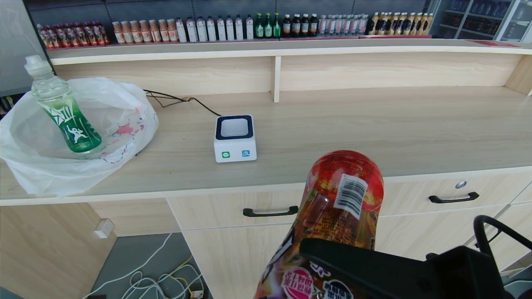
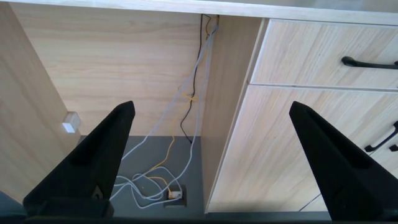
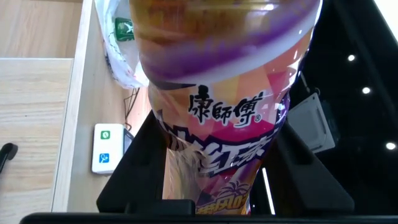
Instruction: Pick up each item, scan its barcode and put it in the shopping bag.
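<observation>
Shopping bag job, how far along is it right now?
Done: one green-label bottle stands in the shopping bag on the counter. In hand: the right pincer grips a red bottle in front of the drawers, barcode up, short of the scanner. Left, it seems: scan it and bag it. The left pincer hangs open, empty, in front of the counter.

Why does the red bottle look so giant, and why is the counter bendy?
Head view: the red bottle is held very near the camera, so it looms; the wide lens bows the counter edges. Right wrist view: ceiling lights show as bright dots.
</observation>
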Robot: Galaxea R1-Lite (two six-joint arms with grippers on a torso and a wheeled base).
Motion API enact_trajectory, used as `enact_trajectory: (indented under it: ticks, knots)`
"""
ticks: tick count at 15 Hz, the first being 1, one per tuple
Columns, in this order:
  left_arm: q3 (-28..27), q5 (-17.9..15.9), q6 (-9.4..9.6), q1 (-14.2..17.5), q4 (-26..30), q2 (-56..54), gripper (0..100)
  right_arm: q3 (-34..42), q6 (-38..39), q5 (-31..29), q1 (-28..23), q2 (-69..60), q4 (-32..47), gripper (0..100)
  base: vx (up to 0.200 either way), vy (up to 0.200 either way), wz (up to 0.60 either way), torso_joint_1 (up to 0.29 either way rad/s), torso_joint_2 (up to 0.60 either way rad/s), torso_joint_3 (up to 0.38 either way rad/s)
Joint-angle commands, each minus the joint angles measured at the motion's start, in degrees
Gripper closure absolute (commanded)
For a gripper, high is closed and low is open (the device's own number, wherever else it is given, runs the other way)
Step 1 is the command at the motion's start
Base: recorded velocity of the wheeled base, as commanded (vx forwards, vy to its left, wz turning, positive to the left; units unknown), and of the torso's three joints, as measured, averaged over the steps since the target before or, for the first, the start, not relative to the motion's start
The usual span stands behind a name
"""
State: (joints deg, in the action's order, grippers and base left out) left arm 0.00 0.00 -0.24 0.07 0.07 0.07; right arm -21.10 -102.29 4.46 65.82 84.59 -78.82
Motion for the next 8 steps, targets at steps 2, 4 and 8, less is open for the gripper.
enact_trajectory:
  ticks: [2,4,8]
  knots:
    - [0.0,0.0,-0.02,0.01,0.01,0.01,0,0.36,0.43,0.02,0.01,0.05,-0.01,100,0.0,0.0,0.0,0.0,0.0,0.0]
    - [0.0,0.0,-0.02,0.01,0.01,0.01,0,0.36,0.6,0.02,0.01,0.05,-0.01,100,0.0,0.0,0.0,0.0,0.0,0.0]
    - [0.0,0.0,-0.02,0.01,0.01,0.01,0,0.36,0.87,0.02,0.01,0.05,-0.01,100,0.0,0.0,0.0,0.0,0.0,0.0]
